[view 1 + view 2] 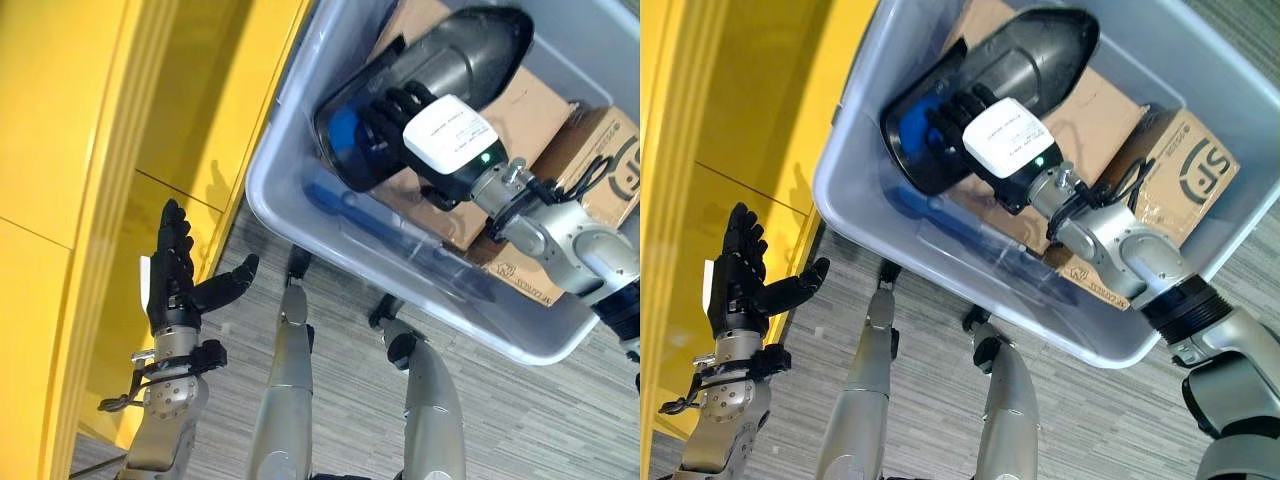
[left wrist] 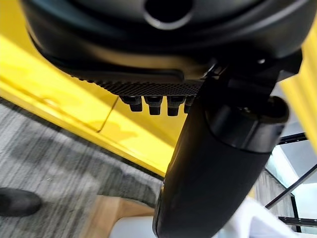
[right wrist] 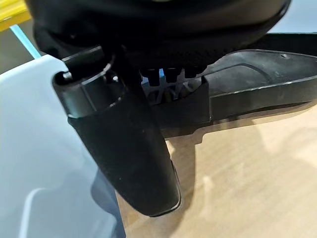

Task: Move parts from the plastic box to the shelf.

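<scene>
A large dark grey part (image 1: 470,55) with a blue inside lies on cardboard boxes (image 1: 600,140) in the pale grey plastic box (image 1: 290,215). My right hand (image 1: 400,115) reaches into the box, its fingers open over the part's rim next to the blue inside. In the right wrist view the thumb (image 3: 129,148) stands before the part's black edge (image 3: 257,84), with brown cardboard (image 3: 247,173) beneath. My left hand (image 1: 175,275) is raised beside the yellow shelf (image 1: 80,150), open, fingers straight and thumb spread, holding nothing.
A long blue piece (image 1: 370,215) lies low in the box behind its near wall. The yellow shelf panels run along the left. Grey striped floor (image 1: 350,400) lies between shelf and box. A dark shoe (image 2: 17,201) shows on the floor in the left wrist view.
</scene>
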{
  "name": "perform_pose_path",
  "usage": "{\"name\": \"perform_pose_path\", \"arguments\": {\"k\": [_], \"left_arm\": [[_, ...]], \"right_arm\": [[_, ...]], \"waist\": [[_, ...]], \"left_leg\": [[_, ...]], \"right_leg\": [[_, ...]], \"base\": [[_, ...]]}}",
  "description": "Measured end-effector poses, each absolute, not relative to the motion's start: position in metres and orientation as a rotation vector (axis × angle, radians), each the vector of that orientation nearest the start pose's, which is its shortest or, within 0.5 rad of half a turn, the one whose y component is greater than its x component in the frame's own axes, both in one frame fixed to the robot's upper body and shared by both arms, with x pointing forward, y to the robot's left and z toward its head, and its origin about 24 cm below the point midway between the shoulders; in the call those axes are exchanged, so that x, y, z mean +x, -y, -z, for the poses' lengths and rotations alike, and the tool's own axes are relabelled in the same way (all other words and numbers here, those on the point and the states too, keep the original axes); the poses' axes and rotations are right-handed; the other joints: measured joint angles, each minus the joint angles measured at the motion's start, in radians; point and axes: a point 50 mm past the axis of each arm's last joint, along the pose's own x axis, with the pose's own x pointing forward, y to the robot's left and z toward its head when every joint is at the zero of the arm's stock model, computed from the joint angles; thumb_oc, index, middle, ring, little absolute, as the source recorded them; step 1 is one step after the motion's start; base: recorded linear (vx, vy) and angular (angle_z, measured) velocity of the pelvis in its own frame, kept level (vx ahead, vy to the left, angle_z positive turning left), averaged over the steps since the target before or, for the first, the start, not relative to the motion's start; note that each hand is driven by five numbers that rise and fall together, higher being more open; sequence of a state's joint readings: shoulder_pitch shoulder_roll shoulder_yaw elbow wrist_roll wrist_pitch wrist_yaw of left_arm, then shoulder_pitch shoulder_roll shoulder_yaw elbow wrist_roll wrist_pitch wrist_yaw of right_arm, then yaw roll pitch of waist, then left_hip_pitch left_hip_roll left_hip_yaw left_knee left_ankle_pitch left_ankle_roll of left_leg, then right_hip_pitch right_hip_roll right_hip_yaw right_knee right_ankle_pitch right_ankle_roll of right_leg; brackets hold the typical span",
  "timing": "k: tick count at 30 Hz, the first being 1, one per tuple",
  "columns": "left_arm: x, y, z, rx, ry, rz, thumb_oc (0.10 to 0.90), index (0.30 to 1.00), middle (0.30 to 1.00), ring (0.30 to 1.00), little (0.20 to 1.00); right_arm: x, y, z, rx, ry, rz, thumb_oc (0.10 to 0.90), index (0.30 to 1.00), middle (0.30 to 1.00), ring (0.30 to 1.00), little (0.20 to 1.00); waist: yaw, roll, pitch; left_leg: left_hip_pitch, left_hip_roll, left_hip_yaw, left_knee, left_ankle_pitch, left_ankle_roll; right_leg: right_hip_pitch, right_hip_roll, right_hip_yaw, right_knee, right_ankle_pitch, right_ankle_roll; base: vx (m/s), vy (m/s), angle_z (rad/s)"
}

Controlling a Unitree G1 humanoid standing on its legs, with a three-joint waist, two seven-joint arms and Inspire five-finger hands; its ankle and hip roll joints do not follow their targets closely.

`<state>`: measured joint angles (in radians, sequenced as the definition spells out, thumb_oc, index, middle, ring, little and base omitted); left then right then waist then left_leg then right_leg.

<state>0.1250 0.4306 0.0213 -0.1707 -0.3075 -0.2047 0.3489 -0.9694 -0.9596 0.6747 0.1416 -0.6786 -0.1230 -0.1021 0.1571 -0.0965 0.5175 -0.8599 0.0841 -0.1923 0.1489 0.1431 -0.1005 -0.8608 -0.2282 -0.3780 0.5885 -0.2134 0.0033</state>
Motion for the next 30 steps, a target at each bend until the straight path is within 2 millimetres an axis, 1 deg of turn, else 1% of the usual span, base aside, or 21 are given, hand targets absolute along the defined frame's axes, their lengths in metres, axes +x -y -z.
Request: {"name": "perform_pose_path", "arguments": {"k": [1, 2, 4, 7, 10, 11, 12, 13, 15, 16, 17, 19, 21, 22, 23, 25, 26, 28, 29, 30], "left_arm": [[0.224, -0.24, -0.093, 0.079, 0.268, -0.319, 0.9, 1.0, 1.0, 1.0, 1.0], [0.224, -0.24, -0.093, 0.083, 0.268, -0.318, 0.9, 1.0, 1.0, 1.0, 1.0], [0.225, -0.24, -0.094, 0.097, 0.268, -0.308, 0.9, 1.0, 1.0, 1.0, 1.0], [0.225, -0.239, -0.093, 0.096, 0.264, -0.303, 0.9, 1.0, 1.0, 1.0, 1.0], [0.226, -0.237, -0.094, 0.092, 0.267, -0.296, 0.9, 1.0, 1.0, 1.0, 1.0], [0.228, -0.234, -0.095, 0.084, 0.274, -0.288, 0.9, 1.0, 1.0, 1.0, 1.0], [0.229, -0.233, -0.096, 0.082, 0.281, -0.283, 0.9, 1.0, 1.0, 1.0, 1.0], [0.231, -0.232, -0.099, 0.081, 0.295, -0.278, 0.9, 1.0, 1.0, 1.0, 1.0], [0.233, -0.231, -0.102, 0.08, 0.303, -0.268, 0.9, 1.0, 1.0, 1.0, 1.0], [0.233, -0.231, -0.102, 0.081, 0.303, -0.264, 0.9, 1.0, 1.0, 1.0, 1.0], [0.233, -0.231, -0.102, 0.081, 0.303, -0.264, 0.9, 1.0, 1.0, 1.0, 1.0], [0.233, -0.232, -0.101, 0.085, 0.295, -0.264, 0.9, 1.0, 1.0, 1.0, 1.0], [0.234, -0.232, -0.102, 0.088, 0.299, -0.258, 0.9, 1.0, 1.0, 1.0, 1.0], [0.234, -0.232, -0.101, 0.091, 0.296, -0.25, 0.9, 1.0, 1.0, 1.0, 1.0], [0.234, -0.232, -0.101, 0.093, 0.295, -0.239, 0.9, 1.0, 1.0, 1.0, 1.0], [0.235, -0.232, -0.101, 0.097, 0.287, -0.225, 0.9, 1.0, 1.0, 1.0, 1.0], [0.234, -0.232, -0.099, 0.099, 0.278, -0.223, 0.9, 1.0, 1.0, 1.0, 1.0], [0.232, -0.234, -0.095, 0.106, 0.257, -0.217, 0.9, 1.0, 1.0, 1.0, 1.0], [0.23, -0.236, -0.094, 0.109, 0.251, -0.22, 0.9, 1.0, 1.0, 1.0, 1.0], [0.229, -0.237, -0.094, 0.112, 0.246, -0.22, 0.9, 1.0, 1.0, 1.0, 1.0]], "right_arm": [[0.339, 0.153, -0.26, -1.794, 0.831, -0.147, 0.569, 0.536, 0.536, 0.536, 0.536], [0.34, 0.152, -0.26, -1.788, 0.832, -0.145, 0.4, 0.3, 0.3, 0.3, 0.3], [0.341, 0.151, -0.265, -1.792, 0.845, -0.133, 0.4, 0.3, 0.3, 0.3, 0.3], [0.342, 0.152, -0.261, -1.8, 0.847, -0.126, 0.4, 0.3, 0.3, 0.3, 0.3], [0.345, 0.149, -0.26, -1.77, 0.87, -0.081, 0.4, 0.3, 0.3, 0.3, 0.3], [0.346, 0.148, -0.262, -1.767, 0.871, -0.071, 0.4, 0.3, 0.3, 0.3, 0.3], [0.347, 0.148, -0.263, -1.767, 0.873, -0.068, 0.4, 0.3, 0.3, 0.3, 0.3], [0.347, 0.147, -0.263, -1.769, 0.87, -0.069, 0.4, 0.3, 0.3, 0.3, 0.3], [0.35, 0.151, -0.258, -1.77, 0.831, -0.074, 0.4, 0.3, 0.3, 0.3, 0.3], [0.351, 0.155, -0.248, -1.775, 0.792, -0.095, 0.4, 0.3, 0.3, 0.3, 0.3], [0.351, 0.156, -0.244, -1.778, 0.772, -0.11, 0.4, 0.3, 0.3, 0.3, 0.3], [0.349, 0.16, -0.218, -1.776, 0.694, -0.197, 0.4, 0.3, 0.3, 0.3, 0.3], [0.345, 0.164, -0.2, -1.783, 0.626, -0.264, 0.4, 0.3, 0.3, 0.3, 0.3], [0.34, 0.169, -0.185, -1.782, 0.576, -0.306, 0.4, 0.3, 0.3, 0.3, 0.3], [0.337, 0.174, -0.174, -1.778, 0.533, -0.338, 0.4, 0.3, 0.3, 0.3, 0.3], [0.331, 0.184, -0.159, -1.783, 0.461, -0.392, 0.4, 0.3, 0.3, 0.3, 0.3], [0.326, 0.188, -0.152, -1.784, 0.434, -0.414, 0.4, 0.3, 0.3, 0.3, 0.3], [0.317, 0.194, -0.147, -1.777, 0.411, -0.444, 0.4, 0.3, 0.3, 0.3, 0.3], [0.314, 0.198, -0.152, -1.783, 0.418, -0.439, 0.4, 0.3, 0.3, 0.3, 0.3], [0.311, 0.199, -0.157, -1.792, 0.427, -0.441, 0.4, 0.3, 0.3, 0.3, 0.3]], "waist": [[-0.008, -0.001, 0.0], [-0.012, -0.007, -0.004], [-0.013, -0.01, -0.006], [-0.014, -0.009, -0.007], [-0.011, 0.004, -0.016], [-0.002, 0.014, -0.021], [0.006, 0.016, -0.022], [0.02, 0.017, -0.023], [0.032, 0.018, -0.023], [0.04, 0.018, -0.023], [0.043, 0.017, -0.022], [0.047, 0.017, -0.022], [0.043, 0.016, -0.022], [0.04, 0.017, -0.021], [0.04, 0.017, -0.021], [0.038, 0.015, -0.019], [0.037, 0.016, -0.019], [0.038, 0.014, -0.018], [0.025, 0.013, -0.019], [0.023, 0.013, -0.019]], "left_leg": [[-0.015, 0.0, -0.006, 0.008, 0.002, 0.0], [-0.026, -0.001, -0.006, 0.011, 0.004, 0.003], [-0.046, 0.003, -0.006, 0.026, 0.006, 0.005], [-0.047, 0.004, -0.006, 0.029, 0.009, 0.008], [-0.046, 0.005, -0.003, 0.033, 0.013, 0.005], [-0.046, 0.004, -0.003, 0.033, 0.017, -0.001], [-0.042, 0.004, -0.002, 0.033, 0.025, -0.011], [-0.032, 0.004, 0.002, 0.032, 0.025, -0.012], [0.007, 0.004, 0.006, 0.022, 0.027, -0.015], [0.033, 0.005, 0.009, 0.012, 0.028, -0.016], [0.056, 0.005, 0.013, 0.002, 0.028, -0.016], [0.142, 0.005, 0.023, -0.026, 0.028, -0.016], [0.206, 0.005, 0.028, -0.053, 0.029, -0.015], [0.24, 0.005, 0.03, -0.06, 0.029, -0.013], [0.268, 0.009, 0.037, -0.068, 0.026, -0.007], [0.318, 0.015, 0.052, -0.075, 0.022, -0.001], [0.349, 0.017, 0.058, -0.084, 0.02, 0.002], [0.417, 0.023, 0.079, -0.099, 0.015, 0.01], [0.452, 0.027, 0.096, -0.108, 0.008, 0.019], [0.467, 0.027, 0.102, -0.11, 0.004, 0.023]], "right_leg": [[-0.017, -0.005, -0.004, 0.023, -0.01, -0.008], [-0.038, -0.01, -0.003, 0.04, -0.017, -0.016], [-0.062, -0.009, -0.002, 0.065, -0.024, -0.029], [-0.07, -0.01, 0.001, 0.079, -0.028, -0.036], [-0.07, -0.01, 0.002, 0.082, -0.022, -0.04], [-0.068, -0.011, 0.002, 0.081, -0.02, -0.039], [-0.065, -0.011, 0.002, 0.08, -0.017, -0.039], [-0.051, -0.011, 0.001, 0.081, -0.017, -0.038], [-0.002, -0.012, -0.01, 0.054, -0.015, -0.035], [0.026, -0.011, -0.012, 0.045, -0.012, -0.03], [0.049, -0.011, -0.012, 0.032, -0.011, -0.026], [0.14, -0.01, -0.012, -0.01, 0.0, -0.007], [0.208, -0.005, -0.013, -0.052, 0.013, 0.008], [0.252, 0.001, -0.015, -0.08, 0.024, 0.019], [0.288, 0.007, -0.018, -0.112, 0.039, 0.023], [0.348, 0.02, -0.012, -0.166, 0.068, 0.03], [0.383, 0.029, -0.006, -0.193, 0.08, 0.037], [0.454, 0.043, 0.01, -0.247, 0.103, 0.044], [0.49, 0.047, 0.018, -0.277, 0.112, 0.048], [0.504, 0.05, 0.022, -0.288, 0.119, 0.05]], "base": [[-0.01, 0.049, 0.16], [-0.01, 0.041, 0.1], [0.0, 0.006, 0.02], [0.0, 0.0, 0.0], [0.0, 0.0, 0.0], [0.0, 0.0, 0.0], [0.0, 0.0, 0.0], [-0.01, 0.011, 0.04], [-0.01, 0.005, 0.08], [0.0, -0.002, 0.04], [0.0, 0.0, 0.0], [0.0, 0.0, 0.0], [-0.03, 0.024, -0.02], [-0.06, 0.053, -0.09], [-0.05, 0.059, -0.13], [0.04, 0.023, -0.22], [0.03, 0.02, -0.22], [0.05, 0.024, -0.28], [0.07, 0.028, -0.32], [0.03, 0.014, -0.3]]}}
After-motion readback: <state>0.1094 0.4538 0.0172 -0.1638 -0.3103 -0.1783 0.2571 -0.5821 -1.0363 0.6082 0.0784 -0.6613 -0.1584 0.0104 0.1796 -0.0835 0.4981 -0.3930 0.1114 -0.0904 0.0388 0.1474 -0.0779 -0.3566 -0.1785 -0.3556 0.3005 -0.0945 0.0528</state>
